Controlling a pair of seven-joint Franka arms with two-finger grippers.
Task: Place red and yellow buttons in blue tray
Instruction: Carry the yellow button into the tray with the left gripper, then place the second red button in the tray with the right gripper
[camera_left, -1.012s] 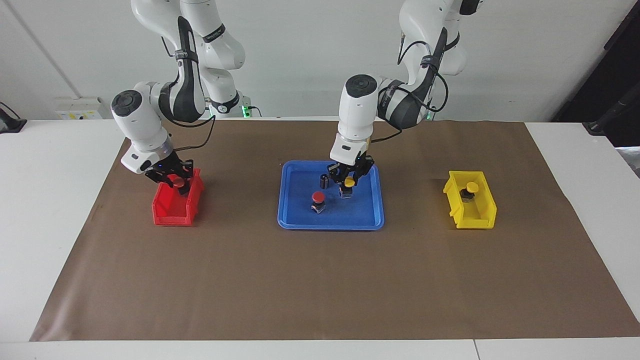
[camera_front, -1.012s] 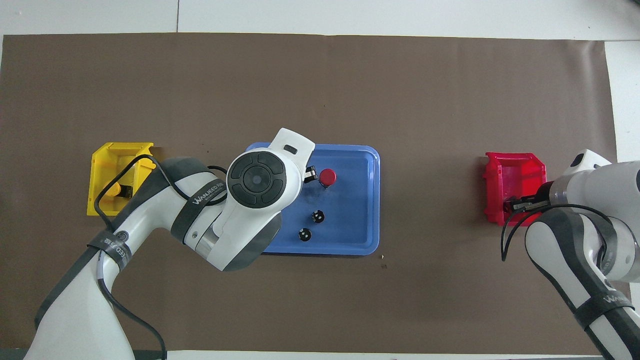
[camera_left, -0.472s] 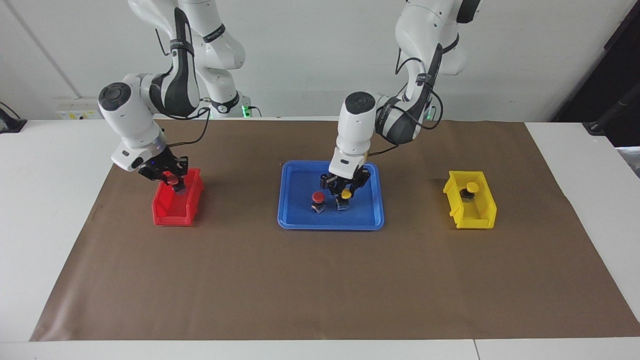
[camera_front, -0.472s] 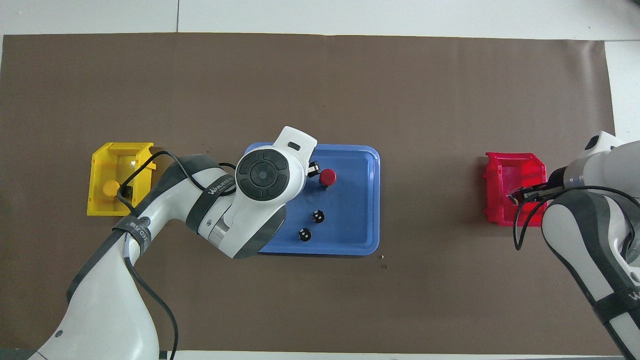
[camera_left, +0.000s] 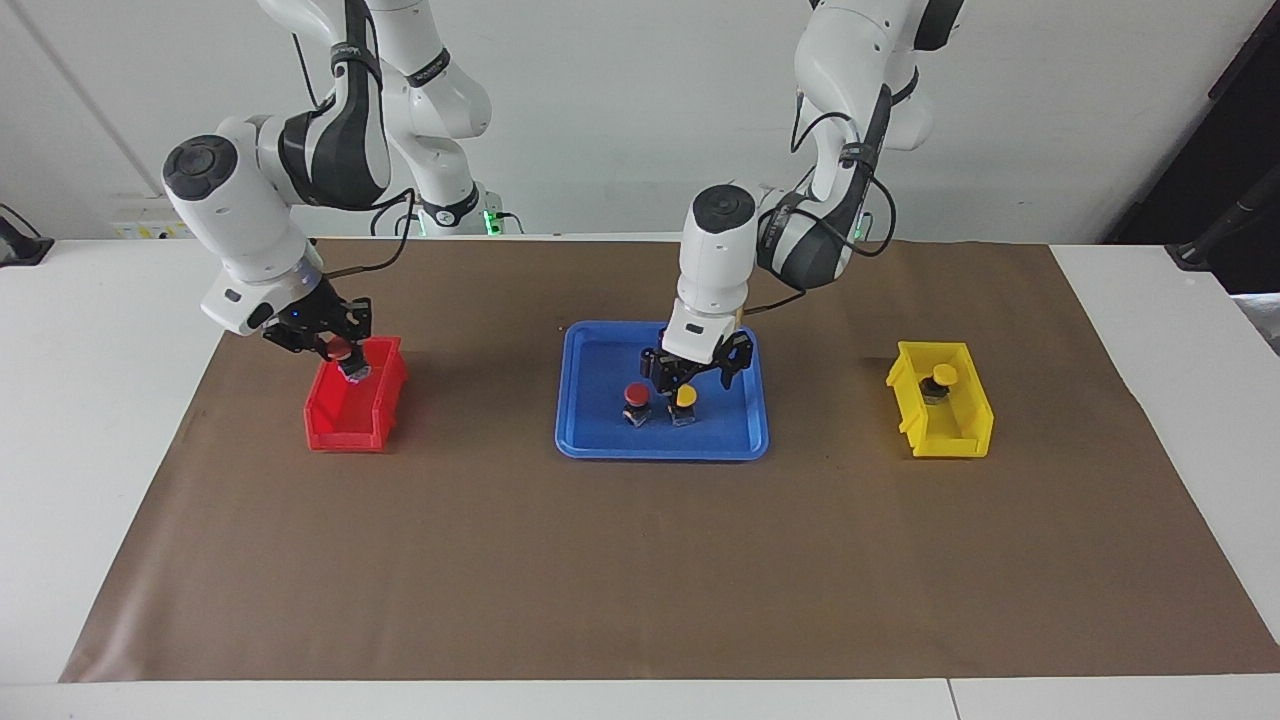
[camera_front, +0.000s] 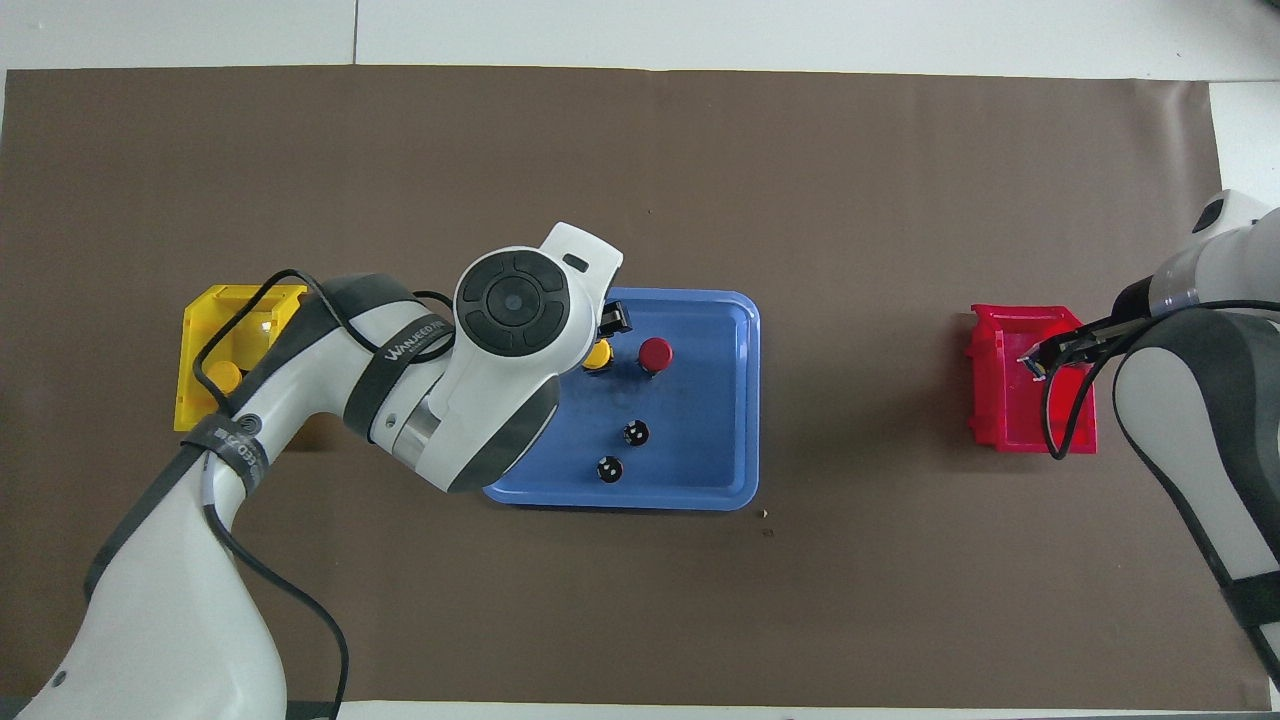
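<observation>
The blue tray (camera_left: 600, 430) (camera_front: 700, 400) lies mid-table. On it a red button (camera_left: 636, 395) (camera_front: 655, 353) and a yellow button (camera_left: 685, 397) (camera_front: 597, 355) stand side by side. My left gripper (camera_left: 695, 378) is open just above the yellow button, its fingers spread to either side of the cap. My right gripper (camera_left: 345, 358) (camera_front: 1035, 362) is shut on a second red button (camera_left: 342, 351) and holds it in the air over the red bin (camera_left: 350, 415) (camera_front: 1030, 420). Another yellow button (camera_left: 944, 374) (camera_front: 222, 375) sits in the yellow bin (camera_left: 945, 425) (camera_front: 215, 300).
Two dark capless cylinders (camera_front: 635, 433) (camera_front: 608, 468) stand in the tray, nearer to the robots than the buttons. Brown paper (camera_left: 640, 560) covers the table. The red bin is toward the right arm's end, the yellow bin toward the left arm's end.
My left gripper let go of the yellow button on the tray beside the red one and opened. My right gripper rose out of the red bin with its red button.
</observation>
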